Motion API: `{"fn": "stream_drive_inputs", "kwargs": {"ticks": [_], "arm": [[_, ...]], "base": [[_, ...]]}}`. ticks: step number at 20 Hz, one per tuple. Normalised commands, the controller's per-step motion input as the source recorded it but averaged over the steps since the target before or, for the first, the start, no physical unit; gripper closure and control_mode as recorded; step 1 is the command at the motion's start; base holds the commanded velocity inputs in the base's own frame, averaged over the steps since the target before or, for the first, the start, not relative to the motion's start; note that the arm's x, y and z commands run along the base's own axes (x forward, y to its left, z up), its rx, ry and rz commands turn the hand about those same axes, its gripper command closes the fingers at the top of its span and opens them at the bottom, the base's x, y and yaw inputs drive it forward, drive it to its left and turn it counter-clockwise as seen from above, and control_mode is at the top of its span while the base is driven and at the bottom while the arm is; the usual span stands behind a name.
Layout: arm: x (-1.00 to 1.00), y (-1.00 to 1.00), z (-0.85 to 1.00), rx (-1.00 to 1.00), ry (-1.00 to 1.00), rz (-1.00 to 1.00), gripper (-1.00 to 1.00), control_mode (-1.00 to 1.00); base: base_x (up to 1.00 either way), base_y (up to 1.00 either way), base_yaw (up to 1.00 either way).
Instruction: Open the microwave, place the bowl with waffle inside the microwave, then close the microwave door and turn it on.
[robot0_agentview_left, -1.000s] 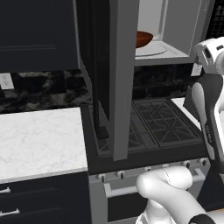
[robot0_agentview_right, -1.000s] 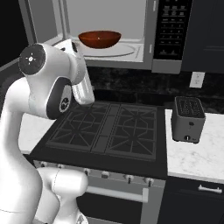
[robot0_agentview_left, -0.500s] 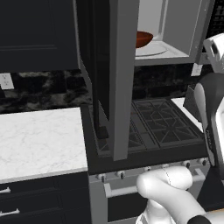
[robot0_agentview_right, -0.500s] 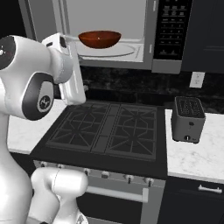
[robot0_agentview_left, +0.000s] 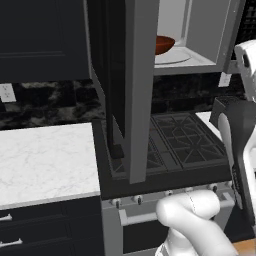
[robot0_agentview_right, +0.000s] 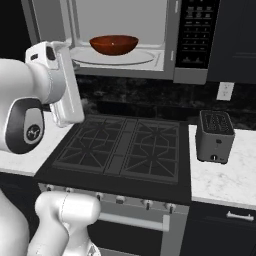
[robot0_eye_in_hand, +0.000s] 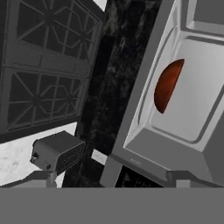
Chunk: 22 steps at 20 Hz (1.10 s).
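Your bowl (robot0_agentview_right: 113, 44) sits on the turntable (robot0_agentview_right: 142, 58) inside the microwave (robot0_agentview_right: 175, 40), its door (robot0_agentview_left: 131, 90) swung wide. You cannot tell whether the pincer is open or closed.

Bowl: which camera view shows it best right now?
The right base view: the bowl sits in full profile on the turntable inside the open microwave. The left base view shows a sliver of it past the microwave door; the hand view shows it rolled sideways.
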Motion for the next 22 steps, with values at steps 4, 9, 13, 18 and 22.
{"fn": "stream_drive_inputs", "kwargs": {"ticks": [4, 9, 13, 18, 22], "arm": [[-0.37, 0.45, 0.0, -0.04, -0.12, 0.0, -1.0, -1.0], [-0.29, 0.35, 0.0, -0.02, -0.09, 0.0, -1.0, -1.0], [-0.21, 0.04, 0.21, 0.05, -0.02, 0.0, -1.0, -1.0], [-0.21, 0.0, 0.32, 0.13, 0.02, 0.0, -1.0, -1.0], [-0.24, 0.03, 0.26, 0.08, 0.04, 0.0, -1.0, -1.0]], "base": [[0.0, 0.0, 0.0], [0.0, 0.0, 0.0], [0.0, 0.0, 0.0], [0.0, 0.0, 0.0], [0.0, 0.0, 0.0]]}}
